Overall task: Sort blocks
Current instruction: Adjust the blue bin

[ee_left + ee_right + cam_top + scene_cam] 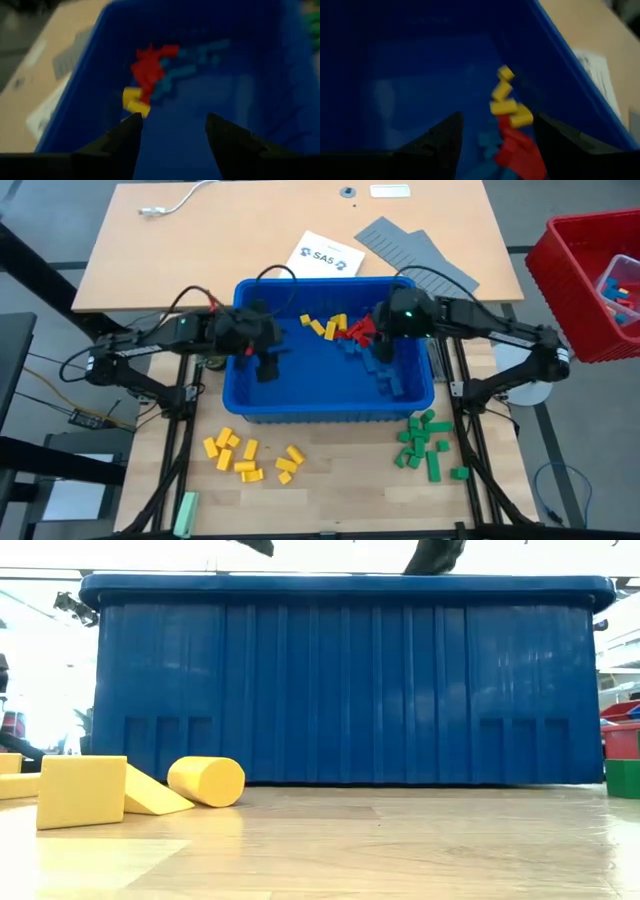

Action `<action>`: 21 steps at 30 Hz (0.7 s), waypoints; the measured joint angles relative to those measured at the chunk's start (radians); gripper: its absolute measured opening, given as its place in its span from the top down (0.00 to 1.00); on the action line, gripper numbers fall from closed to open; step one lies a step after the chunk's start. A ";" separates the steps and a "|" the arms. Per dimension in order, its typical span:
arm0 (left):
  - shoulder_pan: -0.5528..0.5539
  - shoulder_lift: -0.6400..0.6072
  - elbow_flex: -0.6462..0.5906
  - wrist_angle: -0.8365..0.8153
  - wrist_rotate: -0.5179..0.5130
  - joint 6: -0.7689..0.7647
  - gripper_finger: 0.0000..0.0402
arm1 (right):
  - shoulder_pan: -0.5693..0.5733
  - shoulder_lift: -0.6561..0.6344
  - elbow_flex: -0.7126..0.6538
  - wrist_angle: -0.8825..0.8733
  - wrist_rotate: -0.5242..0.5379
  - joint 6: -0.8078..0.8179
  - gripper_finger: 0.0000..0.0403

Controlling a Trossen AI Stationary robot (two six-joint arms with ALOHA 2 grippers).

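Blocks are lying in three places, and we are seeing the nearest two groups on the wooden counter (150,240): smooth yellow blocks (250,457) at the front left, including a cylinder and a wedge in the low view, and green blocks (425,443) at the front right. Behind them the ribbed blue plastic bin (335,412) is standing, holding the remaining blocks (345,330), yellow, red and blue, heaped toward its far side. We are finding the left hand (172,125) hanging above the bin's left part, fingers parted and holding nothing. The right hand (497,125) is hovering over the red and yellow heap, fingers apart and likewise empty. Beyond the bin, flat grey ridged panels (415,252) are lying.
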 joint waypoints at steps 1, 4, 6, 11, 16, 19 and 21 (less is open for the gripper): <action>0.023 0.000 -0.016 -0.006 0.005 -0.007 0.43 | -0.034 0.004 -0.025 0.015 -0.003 0.007 0.44; 0.091 0.001 -0.086 0.025 0.061 -0.040 0.43 | -0.121 0.023 -0.106 0.061 -0.071 0.032 0.44; 0.124 0.001 -0.137 0.068 0.097 -0.049 0.43 | -0.163 0.048 -0.161 0.099 -0.132 0.062 0.44; 0.193 0.001 -0.260 0.188 0.136 -0.063 0.43 | -0.209 0.153 -0.229 0.142 -0.187 0.101 0.40; 0.234 0.001 -0.331 0.279 0.131 -0.080 0.43 | -0.238 0.288 -0.205 0.154 -0.183 0.103 0.34; 0.240 0.001 -0.359 0.323 0.127 -0.080 0.43 | -0.260 0.353 -0.195 0.145 -0.183 0.103 0.34; 0.239 0.001 -0.366 0.337 0.126 -0.080 0.43 | -0.273 0.388 -0.190 0.144 -0.183 0.103 0.35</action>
